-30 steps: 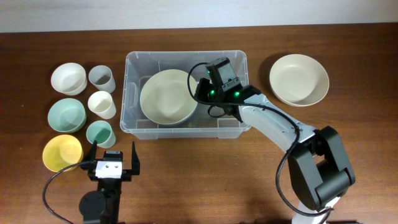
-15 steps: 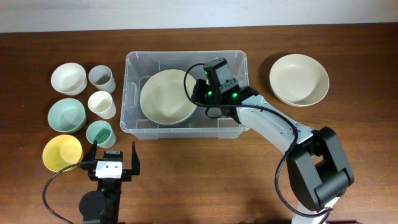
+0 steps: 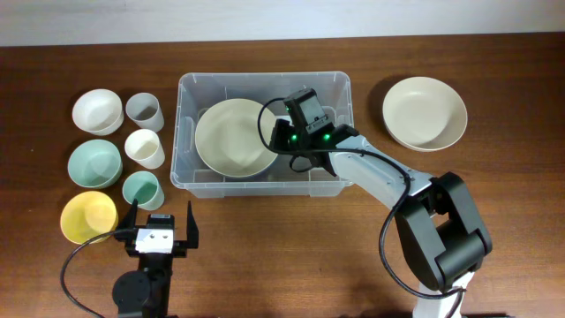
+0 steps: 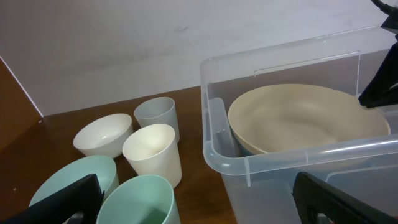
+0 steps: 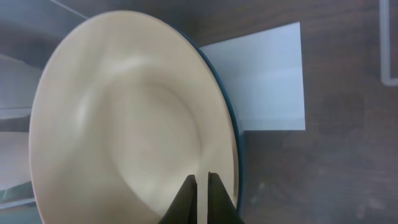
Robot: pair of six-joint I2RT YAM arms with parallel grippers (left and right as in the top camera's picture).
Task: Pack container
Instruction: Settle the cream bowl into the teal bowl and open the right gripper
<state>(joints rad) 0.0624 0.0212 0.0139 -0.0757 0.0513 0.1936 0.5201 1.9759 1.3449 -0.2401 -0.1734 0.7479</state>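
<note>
White links (image 3: 375, 172), black end effector (image 5: 200, 180), green lights (image 3: 306, 137).

I see the container (image 3: 256, 78) straight down from well above on the overhead. My left wrist camera sits low off its near left corner, facing across the rim. My right wrist camera hangs close inside, looking down. All three share its cream bowl (image 3: 231, 137).

Container (image 3: 265, 78): 1 counted.
Large cream bowls (image 3: 231, 137) (image 3: 424, 113): 2 counted.
Small bowls: 3 counted, namely white bowl (image 3: 96, 111), mint bowl (image 3: 94, 163), yellow bowl (image 3: 87, 216).
Cups: 3 counted, namely grey cup (image 3: 142, 109), cream cup (image 3: 144, 147), teal cup (image 3: 140, 188).
Grippers: 2 counted, namely left gripper (image 3: 161, 210), right gripper (image 5: 201, 179).
White label (image 5: 261, 81): 1 counted.
</note>
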